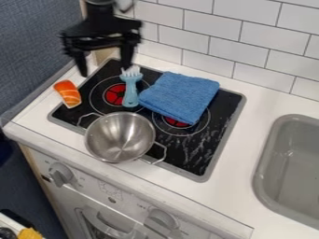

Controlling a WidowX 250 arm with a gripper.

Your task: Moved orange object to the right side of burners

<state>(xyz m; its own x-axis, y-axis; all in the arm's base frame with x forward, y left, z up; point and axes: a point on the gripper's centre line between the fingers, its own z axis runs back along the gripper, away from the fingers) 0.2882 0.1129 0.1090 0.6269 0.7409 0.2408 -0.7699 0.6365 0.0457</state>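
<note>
Orange object (67,94) lies left of the burners (114,95), so the move's all to do! I've got the gripper (104,68) spread and empty, far left; grasp, carry and release remain.

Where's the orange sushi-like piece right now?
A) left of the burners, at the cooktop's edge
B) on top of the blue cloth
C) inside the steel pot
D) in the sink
A: the orange piece lies at the left edge of the black cooktop, on the opposite side from the sink.
</note>
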